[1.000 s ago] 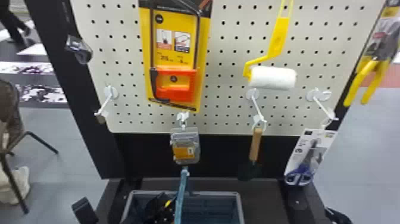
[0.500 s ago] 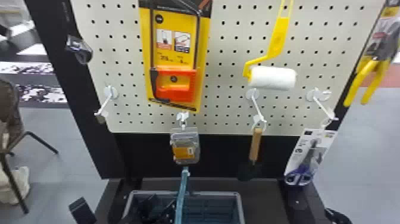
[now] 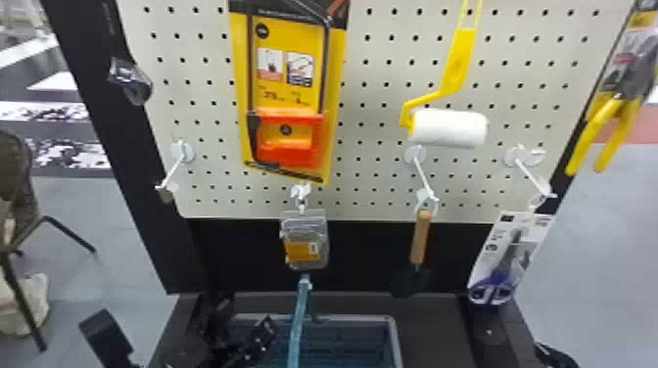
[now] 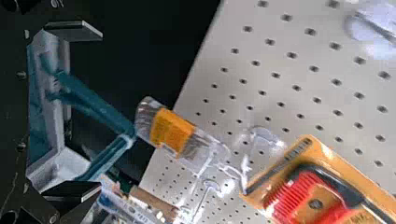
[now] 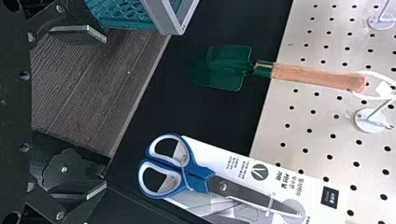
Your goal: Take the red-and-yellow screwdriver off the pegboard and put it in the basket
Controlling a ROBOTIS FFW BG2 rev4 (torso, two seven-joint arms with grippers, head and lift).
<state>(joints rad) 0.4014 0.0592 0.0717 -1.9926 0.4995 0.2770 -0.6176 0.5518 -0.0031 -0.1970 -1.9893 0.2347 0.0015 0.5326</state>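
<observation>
The red-and-yellow screwdriver cannot be made out anywhere. The grey-rimmed basket point(image 3: 394, 337) stands below the pegboard point(image 3: 372, 171), its blue-green handle point(image 3: 296, 323) raised. At the basket's left, my left gripper point(image 3: 183, 336) is low in the head view. Seen from its wrist, the left gripper point(image 4: 73, 111) is open, with the basket point(image 4: 60, 98) beyond its spread fingers. Part of my right gripper point(image 3: 558, 357) shows at the head view's lower right edge. In the right wrist view, the right gripper point(image 5: 77, 113) stands open over the stand's base, away from the basket point(image 5: 159, 16).
A packaged hacksaw point(image 3: 289, 98), a yellow paint roller point(image 3: 448, 128), a small clear package point(image 3: 304, 244), a wooden-handled trowel point(image 3: 421, 237) and packaged scissors point(image 3: 509, 259) hang along the board. Yellow-handled pliers point(image 3: 607, 129) hang at the right side. A chair point(image 3: 19, 210) stands at the left.
The left gripper's outer finger has shifted left and slightly up. Yellow bits seen at this gripper over the basket a second ago are out of sight. The right gripper has stayed put.
</observation>
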